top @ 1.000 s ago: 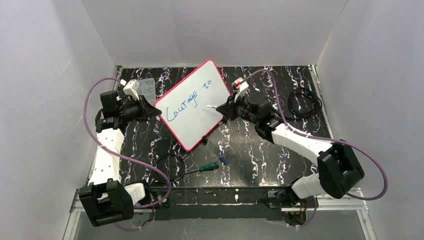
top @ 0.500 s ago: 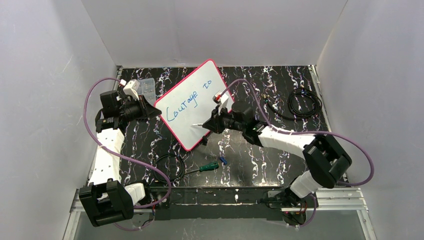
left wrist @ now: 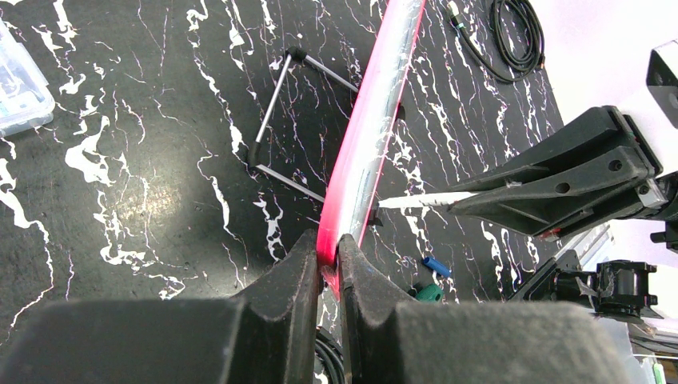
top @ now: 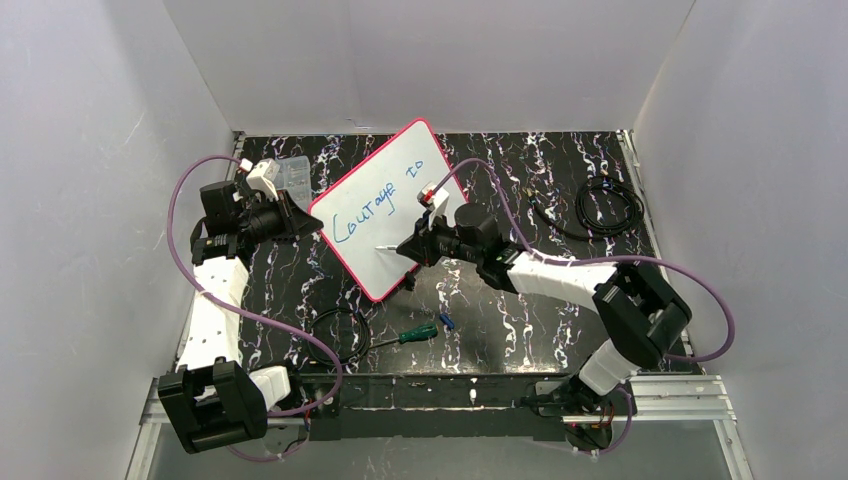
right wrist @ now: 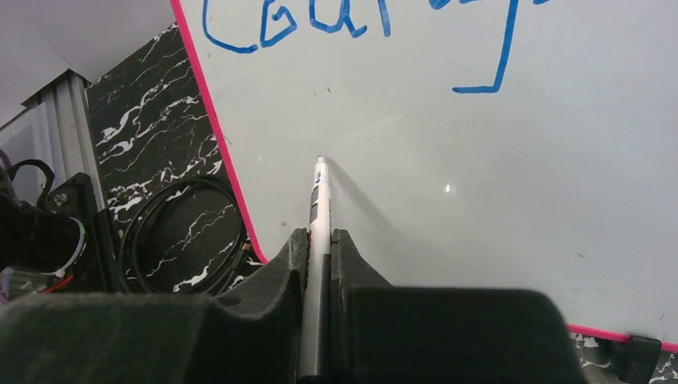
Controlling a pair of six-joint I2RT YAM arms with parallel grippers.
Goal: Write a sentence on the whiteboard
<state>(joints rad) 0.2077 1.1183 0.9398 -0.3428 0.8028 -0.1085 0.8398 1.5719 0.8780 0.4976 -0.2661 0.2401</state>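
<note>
The whiteboard point(top: 375, 272) stands tilted on the table, with a pink-red frame. Blue words "Courage to" point(top: 368, 208) run along its upper part; only this one line shows. My left gripper point(top: 308, 222) is shut on the board's left edge, with the pink frame point(left wrist: 360, 160) between its fingers point(left wrist: 294, 264). My right gripper point(top: 412, 247) is shut on a white marker point(right wrist: 320, 204). The marker's tip is at or just off the bare board below "Courage" point(right wrist: 320, 20); I cannot tell whether it touches.
A clear compartment box point(top: 293, 172) sits behind the left gripper. A black cable coil point(top: 610, 205) lies at the back right. A green-handled screwdriver point(top: 412, 334), a blue cap point(top: 446, 322) and a black cable loop point(top: 340, 335) lie near the front. The board's wire stand point(left wrist: 276, 104) shows behind it.
My right gripper has moved left and down across the board with the marker, from beside "to" to below "Courage". No new writing shows. The left arm and board have not moved.
</note>
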